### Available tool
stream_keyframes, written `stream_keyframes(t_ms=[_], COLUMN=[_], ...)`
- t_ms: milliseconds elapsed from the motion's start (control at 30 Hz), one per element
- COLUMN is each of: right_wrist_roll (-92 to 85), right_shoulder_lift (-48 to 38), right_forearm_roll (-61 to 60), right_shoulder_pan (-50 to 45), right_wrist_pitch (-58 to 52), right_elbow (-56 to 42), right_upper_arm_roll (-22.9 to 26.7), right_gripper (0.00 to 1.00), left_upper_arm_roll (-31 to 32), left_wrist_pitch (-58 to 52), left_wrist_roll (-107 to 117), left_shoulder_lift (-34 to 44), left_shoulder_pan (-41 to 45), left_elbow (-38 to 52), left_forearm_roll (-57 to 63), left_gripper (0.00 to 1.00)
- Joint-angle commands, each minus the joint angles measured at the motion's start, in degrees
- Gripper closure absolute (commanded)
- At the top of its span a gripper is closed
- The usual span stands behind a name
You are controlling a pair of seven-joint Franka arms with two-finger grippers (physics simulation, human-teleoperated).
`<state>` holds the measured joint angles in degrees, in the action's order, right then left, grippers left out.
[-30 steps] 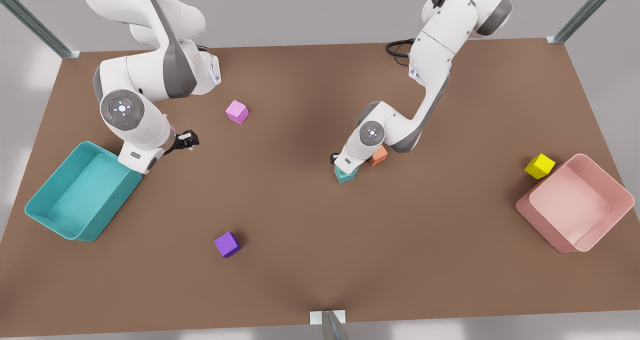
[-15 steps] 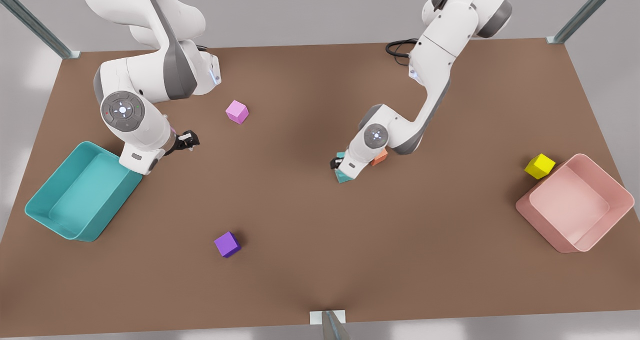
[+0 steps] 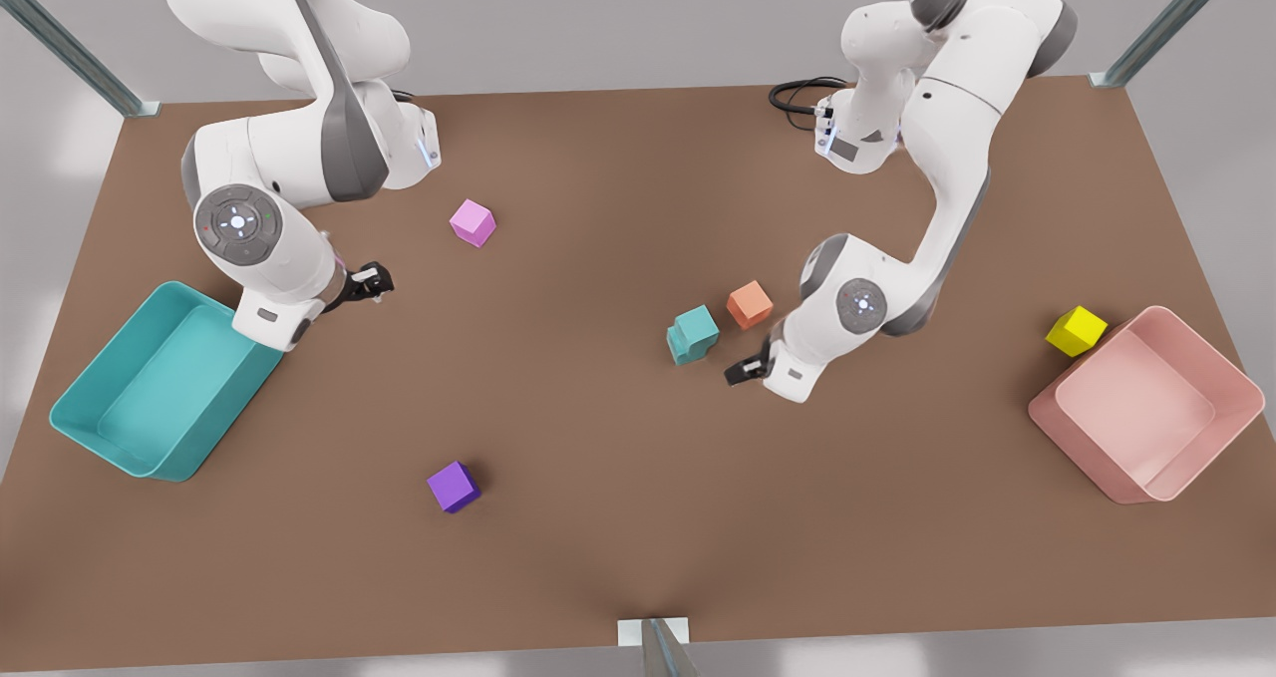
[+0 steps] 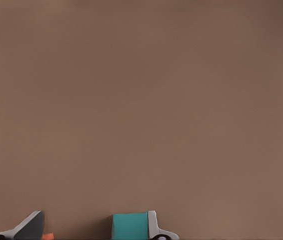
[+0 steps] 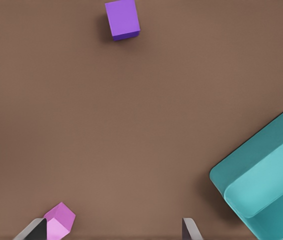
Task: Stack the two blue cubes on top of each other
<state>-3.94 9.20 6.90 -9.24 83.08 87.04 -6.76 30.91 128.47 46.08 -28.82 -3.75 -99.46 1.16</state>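
Note:
The two blue cubes stand near the table's middle, the upper one (image 3: 697, 323) resting on the lower one (image 3: 682, 347) and shifted a little toward the back. My left gripper (image 3: 743, 369) hovers open just to the front view's right of them, touching neither. In the left wrist view a blue cube (image 4: 130, 226) shows between the spread fingers of that gripper (image 4: 91, 229). My right gripper (image 3: 371, 280) waits open at the front view's left, beside the teal bin; its fingers (image 5: 112, 231) hold nothing.
An orange cube (image 3: 750, 304) sits just to the front view's right of the stack, slightly farther back. A pink cube (image 3: 473, 222) lies at the back, a purple cube (image 3: 454, 486) in front, a yellow cube (image 3: 1076, 330) by the pink bin (image 3: 1085, 443). The teal bin (image 3: 231, 403) stands at the front view's left.
The left gripper let go of the upper blue cube and swung off to the front view's right and forward. The stack stays standing. The right arm barely moved.

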Motion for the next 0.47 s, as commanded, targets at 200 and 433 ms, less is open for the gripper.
stream_keyframes(t_ms=[200,433], right_wrist_roll=[-0.5,-0.5], right_shoulder_lift=[-0.1,-0.1], right_forearm_roll=[0.0,0.0], right_shoulder_pan=[0.0,0.1], right_wrist_pitch=[0.1,0.1], right_elbow=[-0.1,-0.1], right_upper_arm_roll=[0.0,0.0], right_gripper=[0.00,0.00], left_upper_arm_roll=[-30.4,-30.5], left_wrist_pitch=[-53.7,-59.1], left_wrist_roll=[-42.6,-42.5], left_shoulder_lift=[20.6,20.5], left_shoulder_pan=[7.4,7.7], left_elbow=[13.9,16.5], left_forearm_roll=[-1.2,-4.4], left_gripper=[0.00,0.00])
